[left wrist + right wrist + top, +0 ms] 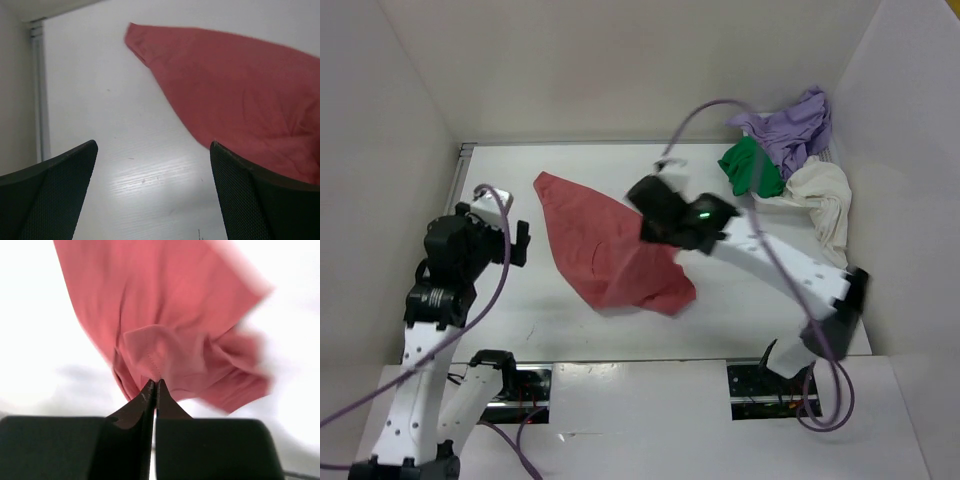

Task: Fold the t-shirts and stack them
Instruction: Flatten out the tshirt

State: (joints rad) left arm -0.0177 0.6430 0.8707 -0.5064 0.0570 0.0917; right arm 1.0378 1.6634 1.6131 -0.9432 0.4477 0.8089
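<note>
The salmon-red t-shirt [605, 250] lies stretched across the middle of the table, its far corner at the back left. My right gripper [156, 382] is shut on a fold of this shirt [165, 330] and holds that part up off the table; in the top view it [660, 225] sits over the shirt's right edge. My left gripper [152, 150] is open and empty, high over bare table just left of the shirt [240, 85]. The lavender-purple [790, 125], bright green [752, 168] and cream-white [823, 195] shirts are heaped at the back right.
White walls close in the table on the left, back and right. A metal strip [39, 90] runs along the table's left edge. The right arm [780, 265] stretches across the table's right half. Cables loop over both arms.
</note>
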